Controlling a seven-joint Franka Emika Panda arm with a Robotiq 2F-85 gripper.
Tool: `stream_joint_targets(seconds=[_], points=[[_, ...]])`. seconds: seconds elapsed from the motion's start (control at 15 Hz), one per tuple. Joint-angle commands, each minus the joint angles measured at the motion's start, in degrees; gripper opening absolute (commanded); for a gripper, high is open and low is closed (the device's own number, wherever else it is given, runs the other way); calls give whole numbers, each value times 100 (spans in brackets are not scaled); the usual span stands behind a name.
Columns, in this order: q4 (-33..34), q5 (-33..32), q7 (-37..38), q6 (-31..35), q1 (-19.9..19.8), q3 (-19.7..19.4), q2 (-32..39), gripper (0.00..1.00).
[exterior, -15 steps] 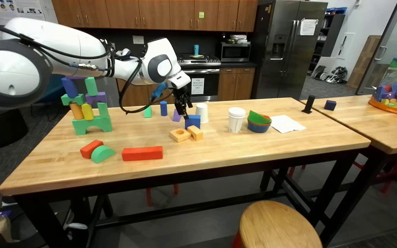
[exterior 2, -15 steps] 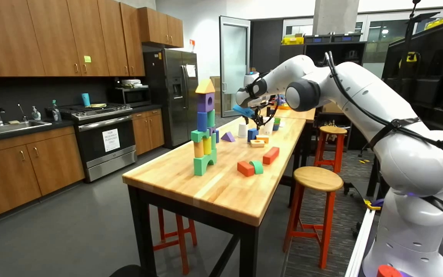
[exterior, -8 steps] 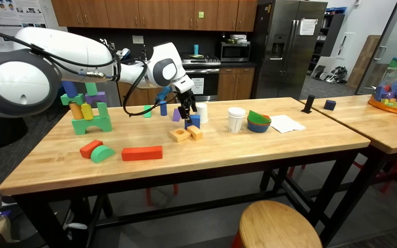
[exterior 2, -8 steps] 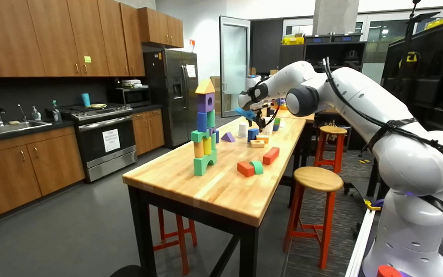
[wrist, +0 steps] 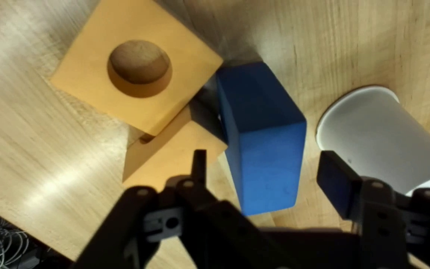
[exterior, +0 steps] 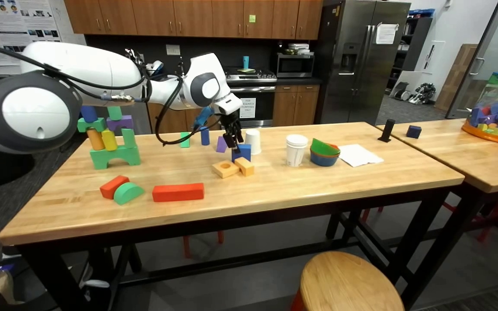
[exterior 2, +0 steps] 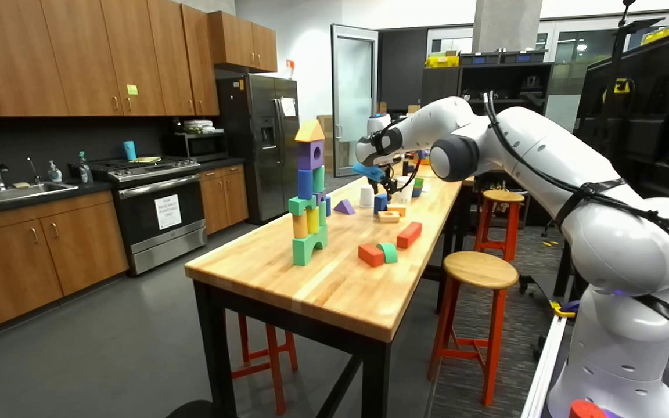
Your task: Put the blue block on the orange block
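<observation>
Closest to me, in the wrist view, my gripper (wrist: 263, 162) is spread wider than the blue block (wrist: 265, 138) and has hold of nothing. The block shows between the fingers (wrist: 336, 183), with a gap on either side; whether the tips reach below its top, I cannot tell. Around it are a square orange block with a round hole (wrist: 144, 108), a plain orange block (wrist: 179, 151) touching or nearly touching it, and an upturned white cup (wrist: 383, 142), partly overlapped by a finger.

Over the last second the arm's big round joint (exterior: 35, 112) has sunk, while the gripper has shifted only slightly and the blocks lie where they lay. I read this as lining up the grasp, so the stacking itself is not yet begun. An even closing seems called for; sideways drift could bump the cup or the plain orange block.

Farther off, in both exterior views, a long red bar lies flat on the table (exterior: 292, 185), well apart from the blue block. Past it sits a green half-round (exterior: 128, 193).
</observation>
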Motion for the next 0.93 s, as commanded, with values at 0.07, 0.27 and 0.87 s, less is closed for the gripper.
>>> stream_joint_targets(seconds=[0.07, 0.27, 0.87], points=[[499, -9, -353, -262, -51, 74, 210, 37], [609, 8, -477, -300, -75, 88, 256, 16], [574, -81, -832, -518, 67, 76, -140, 15]])
